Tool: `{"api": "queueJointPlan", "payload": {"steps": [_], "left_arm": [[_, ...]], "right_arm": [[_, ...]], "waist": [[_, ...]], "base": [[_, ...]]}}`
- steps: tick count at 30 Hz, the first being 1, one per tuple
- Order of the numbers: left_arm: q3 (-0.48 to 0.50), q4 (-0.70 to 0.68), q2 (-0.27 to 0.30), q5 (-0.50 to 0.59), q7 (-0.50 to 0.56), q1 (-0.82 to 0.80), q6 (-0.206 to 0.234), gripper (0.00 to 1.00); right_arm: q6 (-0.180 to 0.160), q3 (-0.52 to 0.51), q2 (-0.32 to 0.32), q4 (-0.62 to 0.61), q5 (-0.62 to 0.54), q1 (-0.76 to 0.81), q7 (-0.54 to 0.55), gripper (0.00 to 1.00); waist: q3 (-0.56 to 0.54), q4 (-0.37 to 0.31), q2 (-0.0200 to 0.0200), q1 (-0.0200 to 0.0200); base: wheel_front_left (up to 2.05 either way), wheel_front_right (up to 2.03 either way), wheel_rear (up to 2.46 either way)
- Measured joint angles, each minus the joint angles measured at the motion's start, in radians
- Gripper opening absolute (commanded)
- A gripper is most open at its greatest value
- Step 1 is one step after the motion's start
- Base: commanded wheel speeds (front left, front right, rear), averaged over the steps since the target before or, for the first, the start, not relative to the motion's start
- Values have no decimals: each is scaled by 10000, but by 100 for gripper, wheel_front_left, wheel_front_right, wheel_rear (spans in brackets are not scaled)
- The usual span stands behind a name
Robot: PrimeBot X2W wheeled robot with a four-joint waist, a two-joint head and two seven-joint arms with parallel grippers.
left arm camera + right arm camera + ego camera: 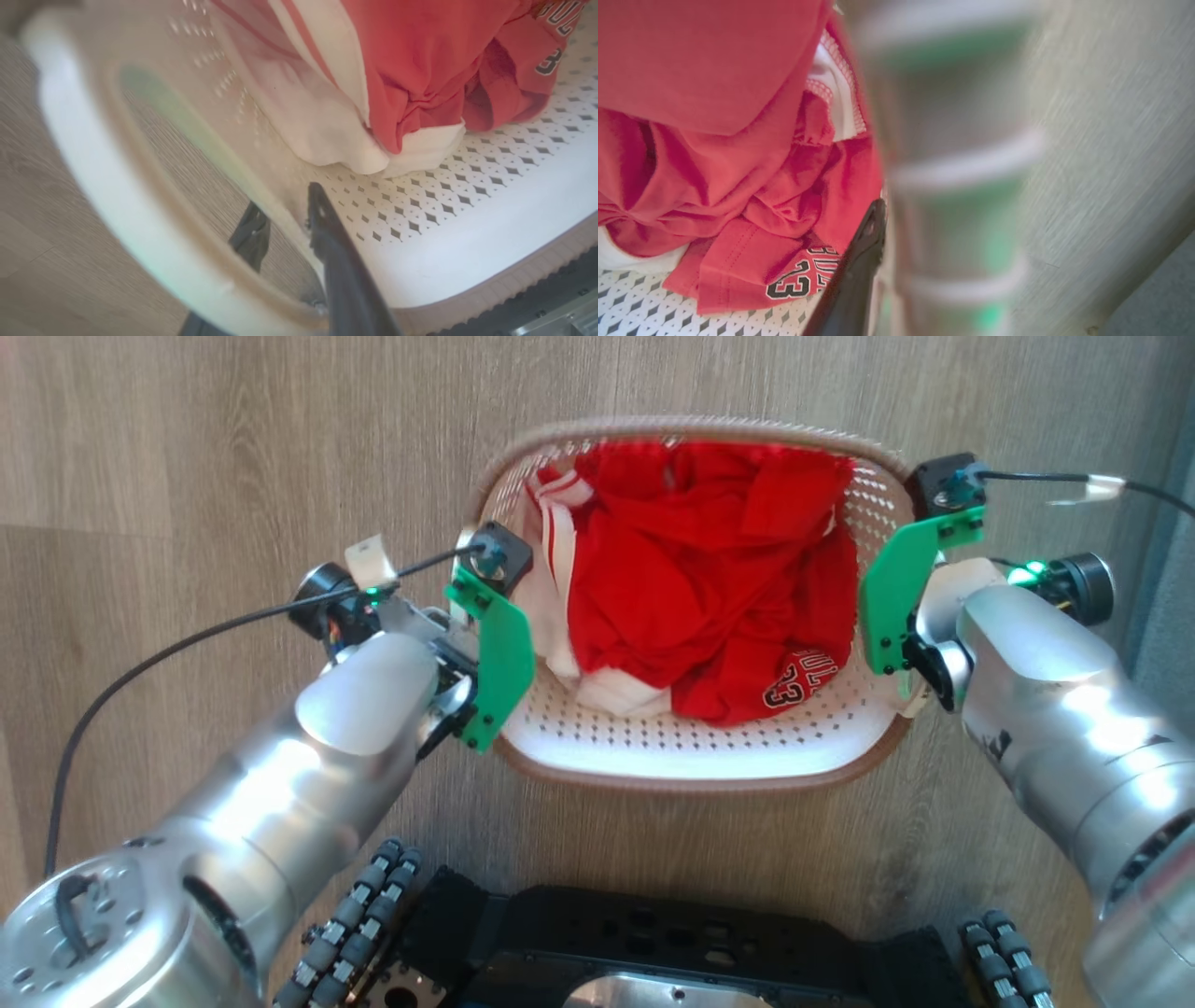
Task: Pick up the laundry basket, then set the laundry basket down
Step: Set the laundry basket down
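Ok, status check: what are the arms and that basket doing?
Left gripper jaws opening astride side wall of laundry basket. Right gripper: one finger inside opposite wall, grip unclear. Red and white clothes inside. Nothing blocking on wood floor.

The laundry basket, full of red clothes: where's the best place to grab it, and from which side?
By its two short end walls, one arm from each side, coming down from above. The laundry basket is wide, open-topped and loaded, so a two-ended hold should keep it level. The left fingers show how: one inside, one outside the wall.
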Motion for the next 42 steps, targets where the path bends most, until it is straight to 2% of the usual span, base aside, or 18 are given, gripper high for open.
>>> {"api": "queueJointPlan", "payload": {"steps": [1,2,3,12,26,42], "left_arm": [[-69,29,-38,15,-35,-35,-52,100],[-84,107,-142,0,-73,-38,-90,100],[-92,178,-230,-6,-73,-37,-88,100],[-94,180,-359,-10,-121,-43,-82,100],[-94,244,-408,-222,-679,-337,355,100],[-96,405,-430,-280,-263,-378,249,100]], "right_arm": [[0,50,23,-8,-115,-21,0,47],[0,109,77,19,-213,-12,2,96],[0,130,102,52,-259,8,15,100],[0,65,115,123,-313,29,184,100],[0,-663,117,115,-485,374,1035,100],[0,-1183,148,123,-1057,395,1037,100]], "waist": [[-8,12,0,0],[-18,25,0,1],[-27,33,0,1],[-73,95,0,1],[-77,65,0,1],[-466,51,0,0]], "base": [[0,0,0],[0,0,0],[0,0,0],[0,0,0],[0,0,0],[0,0,0]]}}
